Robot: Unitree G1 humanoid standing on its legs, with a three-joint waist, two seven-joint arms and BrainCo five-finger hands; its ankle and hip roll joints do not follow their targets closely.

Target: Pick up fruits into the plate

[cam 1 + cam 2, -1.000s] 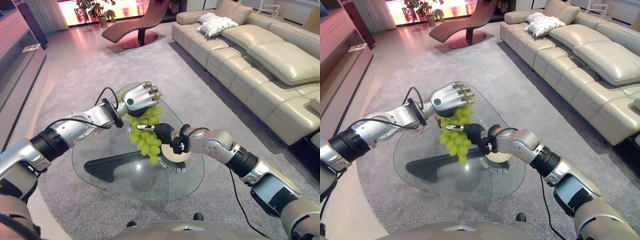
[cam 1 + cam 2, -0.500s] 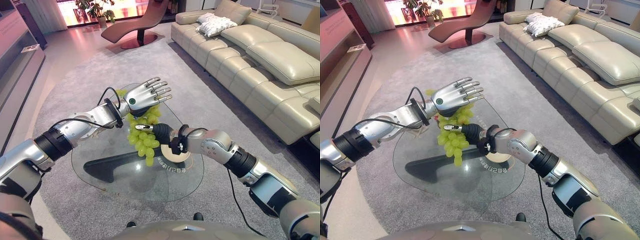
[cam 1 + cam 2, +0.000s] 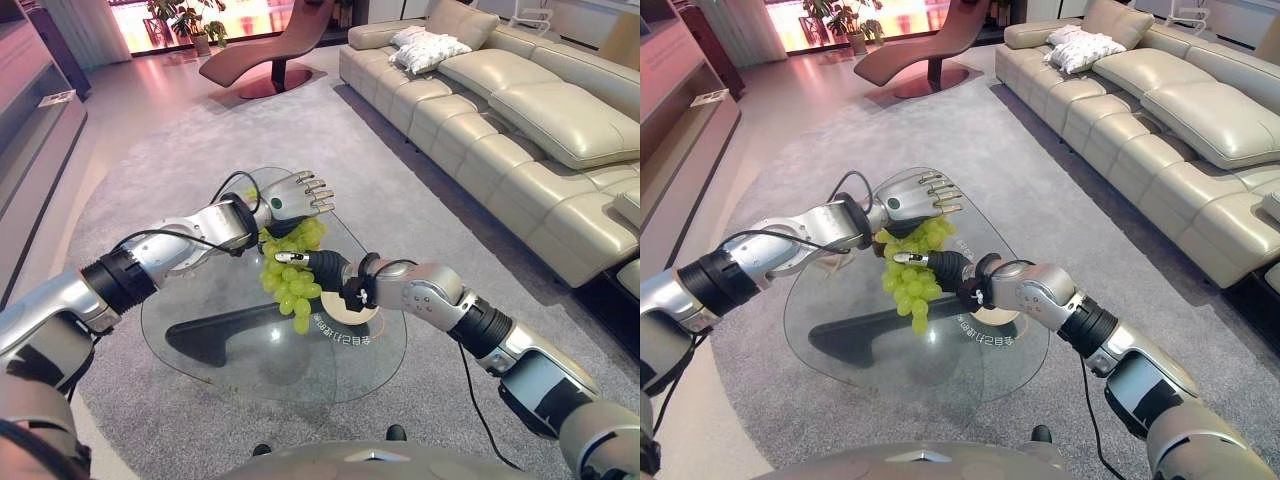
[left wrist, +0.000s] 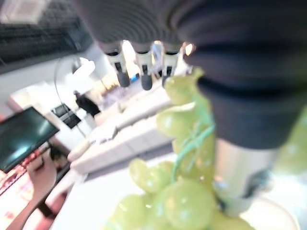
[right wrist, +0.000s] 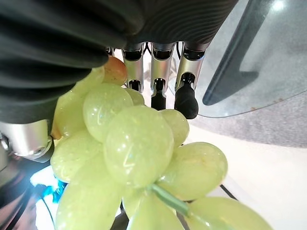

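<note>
Left eye view: right hand (image 3: 322,268) is holding the grapes (image 3: 290,272), a green bunch of smooth oval berries, dangling above the counter (image 3: 200,360). Dark fingers are closed on the bunch near its top. Left hand (image 3: 292,196) is hovering just behind and above the bunch, fingers straight and spread, gripping nothing. Left wrist view: its fingers (image 4: 144,72) are pointing out straight, with the grapes and their thin green stem below them.

Counter is a rounded clear-glass top on a dark curved base. The plate (image 3: 355,322), round and pale, is sitting on the glass directly under the right wrist; the bunch is hanging just beside it toward the robot's left, not in it. White lettering is running along the glass by the plate, too small to read.

Right wrist view: berries are glossy, packed tight against the palm cover.

Grey carpet (image 3: 180,130) is lying under the counter, a cream leather sofa (image 3: 520,120) standing well apart on the right.
</note>
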